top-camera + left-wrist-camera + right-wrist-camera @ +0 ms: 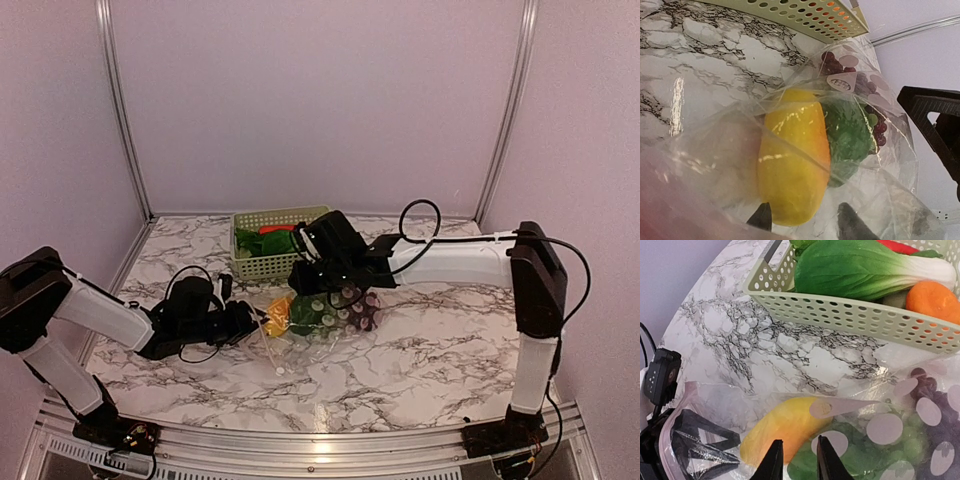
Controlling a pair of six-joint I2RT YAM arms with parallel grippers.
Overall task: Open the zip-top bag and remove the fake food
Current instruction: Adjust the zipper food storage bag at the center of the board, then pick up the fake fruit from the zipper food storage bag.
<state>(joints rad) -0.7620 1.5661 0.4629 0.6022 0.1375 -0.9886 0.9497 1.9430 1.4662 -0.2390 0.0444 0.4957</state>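
Observation:
The clear zip-top bag (330,335) lies on the marble table between my grippers, and also shows in the left wrist view (715,145) and the right wrist view (720,400). Inside it are a yellow-orange mango (280,315) (792,160) (785,427), a green leafy piece (847,135) (860,455) and purple grapes (365,315) (935,400). My left gripper (245,322) (807,220) is open at the bag's left end, fingers either side of the mango's tip. My right gripper (328,292) (799,465) hovers over the bag, jaws narrowly apart.
A pale green lattice basket (270,262) (855,315) (805,15) stands just behind the bag. It holds a bok choy (865,270), an orange piece (932,300) and a red piece (275,230). Walls close off the back and sides.

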